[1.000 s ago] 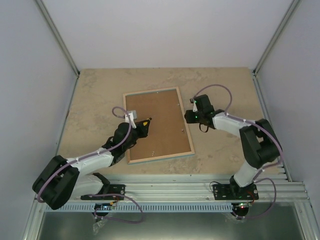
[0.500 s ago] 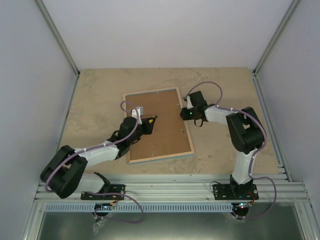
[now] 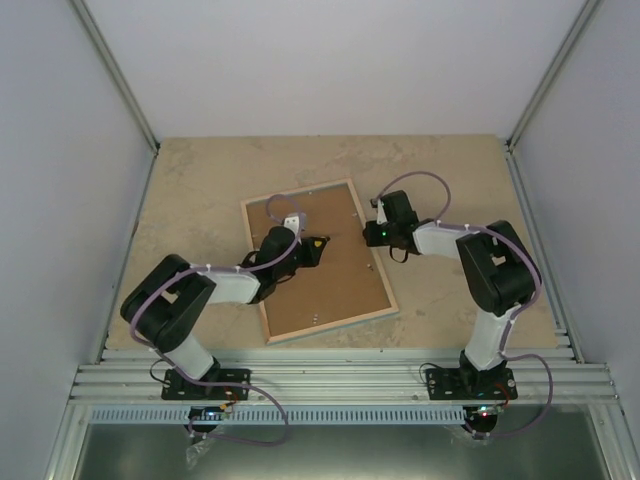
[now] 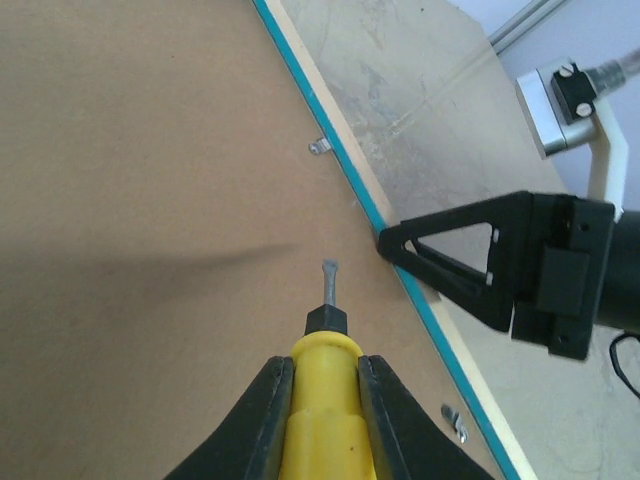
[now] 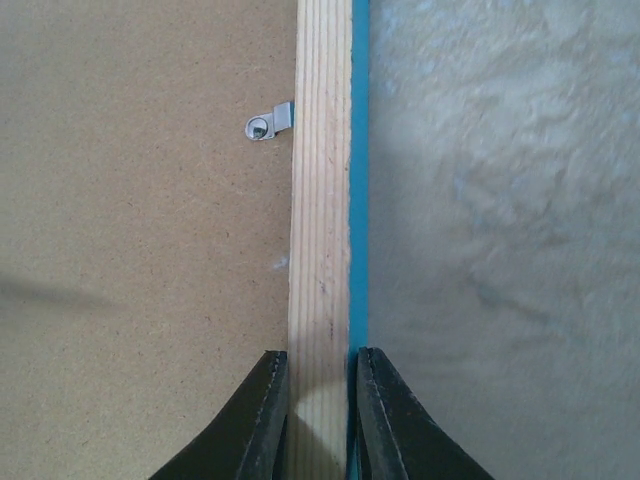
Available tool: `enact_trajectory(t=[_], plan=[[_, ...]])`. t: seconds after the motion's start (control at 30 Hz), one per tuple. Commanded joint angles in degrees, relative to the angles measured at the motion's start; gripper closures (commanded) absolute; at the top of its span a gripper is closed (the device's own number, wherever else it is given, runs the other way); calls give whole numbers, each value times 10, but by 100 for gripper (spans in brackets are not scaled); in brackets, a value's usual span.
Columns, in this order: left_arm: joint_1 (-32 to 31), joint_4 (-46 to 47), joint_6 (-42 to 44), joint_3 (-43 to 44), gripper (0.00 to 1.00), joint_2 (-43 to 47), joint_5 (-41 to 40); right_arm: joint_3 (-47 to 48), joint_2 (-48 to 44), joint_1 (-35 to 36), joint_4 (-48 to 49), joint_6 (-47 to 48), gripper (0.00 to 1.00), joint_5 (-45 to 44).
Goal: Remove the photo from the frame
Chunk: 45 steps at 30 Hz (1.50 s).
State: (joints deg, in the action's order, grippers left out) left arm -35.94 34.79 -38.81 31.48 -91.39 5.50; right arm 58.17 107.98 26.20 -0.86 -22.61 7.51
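Observation:
The frame lies face down on the table, its pale wood rim and turquoise edge up, with the brown backing board filling it. The photo is hidden beneath the board. My left gripper is shut on a yellow-handled screwdriver; its metal tip hovers over the board near the right rim. My right gripper is shut on the frame's right rim, one finger on the inner side and one on the outer. It also shows in the left wrist view.
Small metal retaining tabs sit along the right rim: one in the right wrist view, two in the left wrist view. Beige stone-patterned table surrounds the frame. White walls enclose three sides; an aluminium rail runs along the near edge.
The frame has turned slightly counter-clockwise. My left gripper has moved right across the board with the screwdriver. My right gripper has come down and closed on the right rim.

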Motion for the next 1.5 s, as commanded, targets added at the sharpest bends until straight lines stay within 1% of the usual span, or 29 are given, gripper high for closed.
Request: enact_trajectory(t=[0.0, 0.13, 0.3, 0.73, 1.47], plan=[[-18, 45, -13, 33, 100, -31, 5, -54, -21, 18, -18, -44, 99, 16], [-28, 50, -20, 53, 100, -56, -11, -86, -42, 30, 4, -74, 100, 6], [-31, 44, -21, 82, 100, -83, -18, -105, -52, 34, 29, -84, 99, 17], [-32, 34, -17, 122, 100, -135, -32, -102, -41, 40, 36, -80, 99, 26], [-33, 11, -17, 152, 100, -172, -48, -103, -40, 41, 38, -79, 99, 26]])
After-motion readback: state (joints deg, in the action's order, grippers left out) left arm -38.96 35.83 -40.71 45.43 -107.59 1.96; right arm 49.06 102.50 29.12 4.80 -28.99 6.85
